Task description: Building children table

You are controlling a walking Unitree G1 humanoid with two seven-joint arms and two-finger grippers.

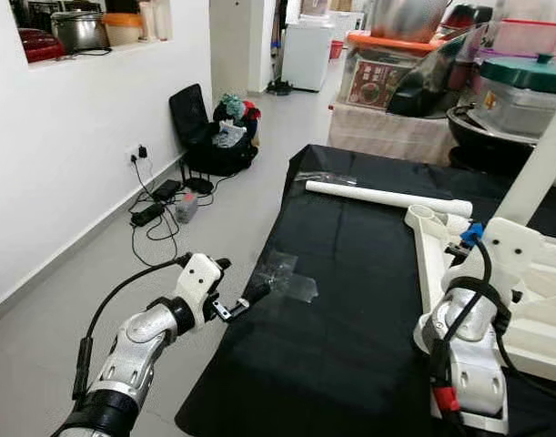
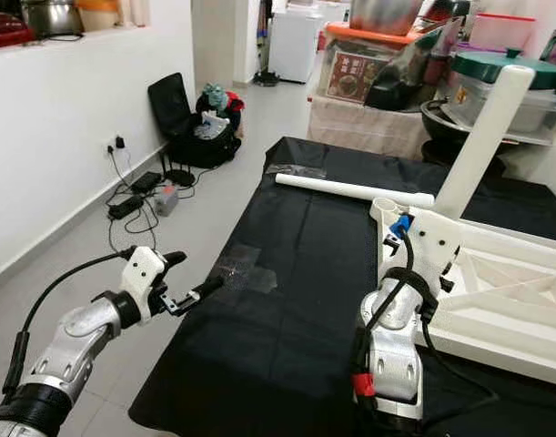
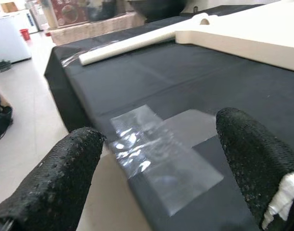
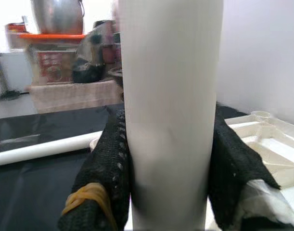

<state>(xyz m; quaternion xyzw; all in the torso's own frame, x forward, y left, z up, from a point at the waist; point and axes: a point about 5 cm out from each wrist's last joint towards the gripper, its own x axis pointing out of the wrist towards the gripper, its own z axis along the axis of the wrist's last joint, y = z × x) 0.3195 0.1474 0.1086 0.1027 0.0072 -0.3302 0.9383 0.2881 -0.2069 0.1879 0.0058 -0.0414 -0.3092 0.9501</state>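
Note:
A white table top (image 2: 505,300) lies upside down on the right of the black-covered table (image 1: 350,346). My right gripper (image 4: 168,144) is shut on a white tube leg (image 2: 482,127), holding it upright at the top's near corner. A second white leg (image 1: 387,197) lies flat across the far part of the cloth. My left gripper (image 3: 159,132) is open at the table's left edge. It hovers just above a crumpled piece of clear plastic (image 1: 291,278), with nothing between its fingers.
A black bag (image 1: 209,137) with clothes, cables and a power strip (image 1: 155,205) lie on the floor by the white wall at the left. Behind the table stands a cluttered surface (image 1: 396,82) with pots and boxes. Bare tiled floor runs along the table's left side.

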